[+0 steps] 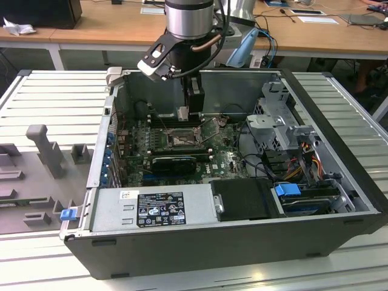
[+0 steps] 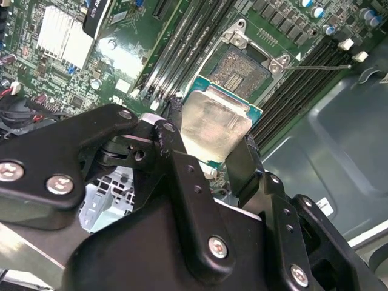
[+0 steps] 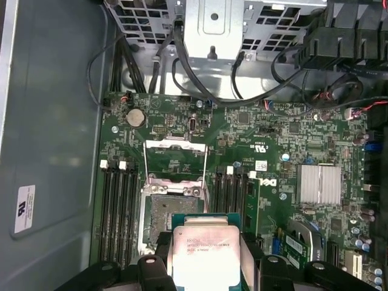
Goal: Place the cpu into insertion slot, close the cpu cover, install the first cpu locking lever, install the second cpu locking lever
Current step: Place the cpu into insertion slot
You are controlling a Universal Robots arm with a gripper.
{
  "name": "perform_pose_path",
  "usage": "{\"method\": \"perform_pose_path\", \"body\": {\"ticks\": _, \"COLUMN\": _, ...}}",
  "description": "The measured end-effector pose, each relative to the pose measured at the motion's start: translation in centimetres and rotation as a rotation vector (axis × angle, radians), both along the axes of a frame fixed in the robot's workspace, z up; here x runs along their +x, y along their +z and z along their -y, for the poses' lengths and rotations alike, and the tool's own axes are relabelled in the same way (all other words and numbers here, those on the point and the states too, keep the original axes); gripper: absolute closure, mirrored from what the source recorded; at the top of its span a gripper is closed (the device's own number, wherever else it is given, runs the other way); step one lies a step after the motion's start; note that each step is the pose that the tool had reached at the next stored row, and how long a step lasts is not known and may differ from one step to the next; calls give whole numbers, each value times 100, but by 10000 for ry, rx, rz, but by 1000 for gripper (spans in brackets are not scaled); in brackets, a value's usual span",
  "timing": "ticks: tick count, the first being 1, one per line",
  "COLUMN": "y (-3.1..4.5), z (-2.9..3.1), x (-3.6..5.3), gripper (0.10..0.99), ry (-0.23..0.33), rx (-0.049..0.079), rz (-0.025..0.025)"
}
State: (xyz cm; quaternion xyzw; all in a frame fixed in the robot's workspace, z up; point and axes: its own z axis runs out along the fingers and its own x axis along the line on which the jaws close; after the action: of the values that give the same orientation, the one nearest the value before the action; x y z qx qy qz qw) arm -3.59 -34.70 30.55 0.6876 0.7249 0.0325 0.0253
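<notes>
My gripper (image 1: 184, 116) hangs inside the open computer case (image 1: 339, 182), shut on the cpu (image 1: 182, 113). The cpu (image 2: 215, 127) is a small silvery-topped square chip with a green edge, clamped between the black fingers (image 2: 176, 157) by two opposite sides. In the first wrist view the cpu (image 3: 203, 254) sits just above and slightly off the bare insertion slot (image 3: 167, 212). The cpu cover (image 3: 176, 143), a grey metal frame, is swung open beyond the slot. A thin wire locking lever (image 2: 318, 66) sticks out beside the slot (image 2: 242, 71).
A long black card (image 1: 173, 161) lies on the motherboard near the slot. Memory slots (image 3: 118, 200) flank the slot on both sides, and a finned heatsink (image 3: 318, 185) is nearby. A power supply (image 1: 151, 209) and drive cage (image 1: 276, 121) fill the case's other parts.
</notes>
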Motion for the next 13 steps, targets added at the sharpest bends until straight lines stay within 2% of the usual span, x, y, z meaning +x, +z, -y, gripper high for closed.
{"method": "perform_pose_path", "body": {"ticks": 5, "y": -96, "z": -4, "x": -3, "gripper": 557, "ry": -34, "rx": 0, "rz": 0}}
{"method": "perform_pose_path", "body": {"ticks": 13, "y": -168, "z": -4, "x": -3, "gripper": 557, "ry": -35, "rx": 0, "rz": 0}}
